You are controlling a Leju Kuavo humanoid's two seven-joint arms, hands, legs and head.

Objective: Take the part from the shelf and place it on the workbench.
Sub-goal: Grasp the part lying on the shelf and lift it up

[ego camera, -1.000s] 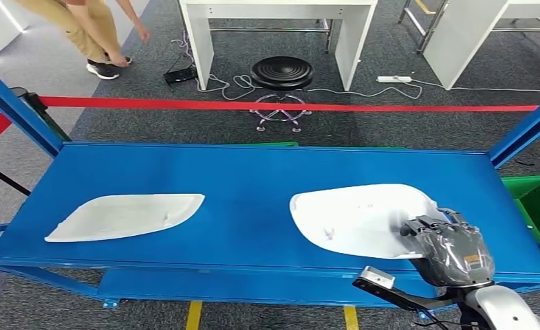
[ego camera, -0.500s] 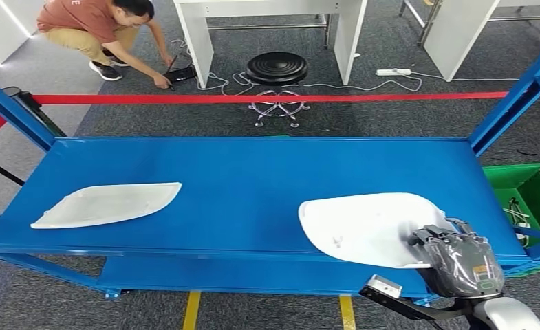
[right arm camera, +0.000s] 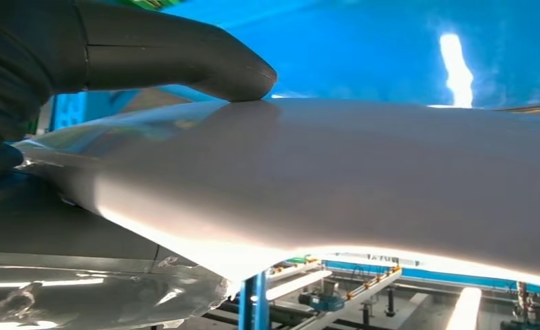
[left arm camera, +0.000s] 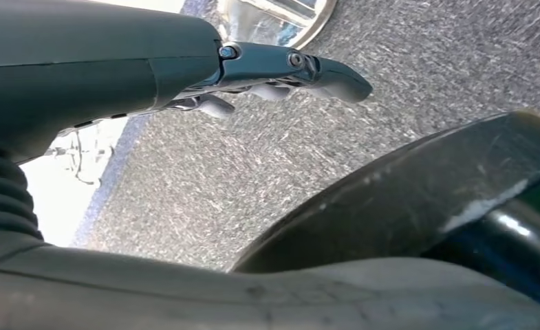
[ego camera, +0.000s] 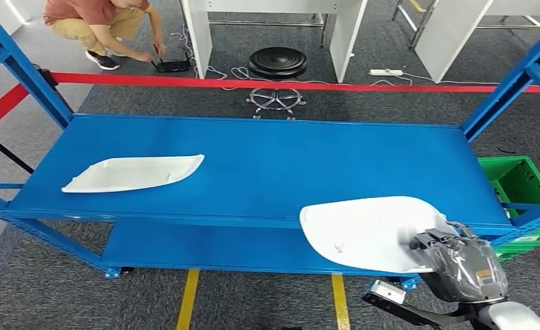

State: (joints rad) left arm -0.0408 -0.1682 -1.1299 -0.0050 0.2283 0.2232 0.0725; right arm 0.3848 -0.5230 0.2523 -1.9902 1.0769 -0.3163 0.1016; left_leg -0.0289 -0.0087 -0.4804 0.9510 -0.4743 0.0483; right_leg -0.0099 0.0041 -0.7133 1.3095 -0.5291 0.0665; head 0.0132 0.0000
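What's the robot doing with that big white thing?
The robot's right hand holds a white part by its edge, with the part sticking out past the front of the blue shelf. A second white part lies on the shelf further left. The left hand hangs over the carpet holding nothing. A person crouches on the floor beyond the red tape. The part is not on a workbench yet.

The grey plastic-wrapped right hand (ego camera: 461,265) is hiding the near end of the white curved plastic part (ego camera: 370,232), and the picture's top edge is cutting off the crouching person (ego camera: 102,24).
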